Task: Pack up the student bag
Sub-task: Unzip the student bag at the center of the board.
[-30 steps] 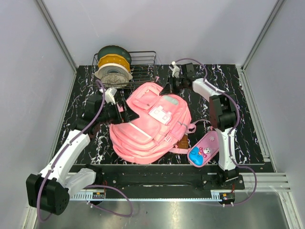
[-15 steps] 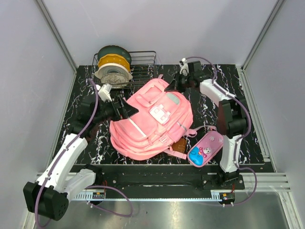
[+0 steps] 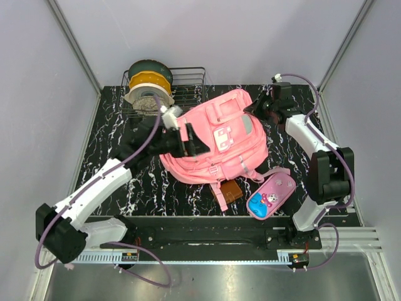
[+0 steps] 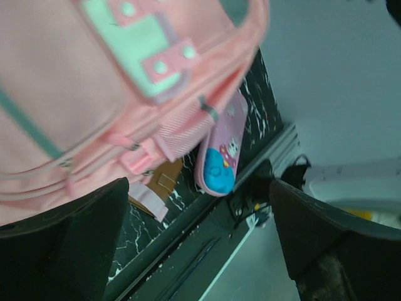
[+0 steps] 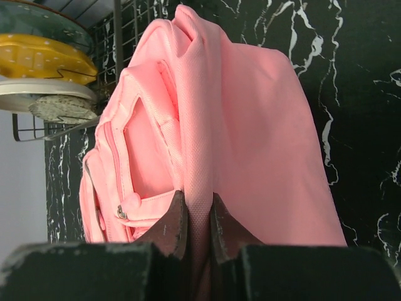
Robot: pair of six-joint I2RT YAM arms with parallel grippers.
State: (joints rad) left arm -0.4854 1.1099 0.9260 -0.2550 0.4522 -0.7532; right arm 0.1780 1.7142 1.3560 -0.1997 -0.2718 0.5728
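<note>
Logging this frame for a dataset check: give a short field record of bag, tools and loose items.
student bag: on the table, front up
right tool: shut on a fold of the student bag
left tool: open, beside the bag
pencil case: outside the bag
brown item: outside, by the bag's near end
wire basket: far edge, holds dishes

Student bag (image 3: 216,141) lying mid-table (image 3: 103,119), one edge fold sitting pinched between right gripper (image 5: 193,213) fingers, rest spreading out beyond fingertips. Wire basket (image 5: 116,44) standing beyond those fingertips, toward left of right wrist view, dishes (image 5: 44,56) sitting in it. Left gripper (image 4: 200,238) fingers standing wide apart at bag's opposite side. Pencil case (image 4: 220,153) lying out between them, flat item (image 4: 164,182) poking from under bag just beside it.
</note>
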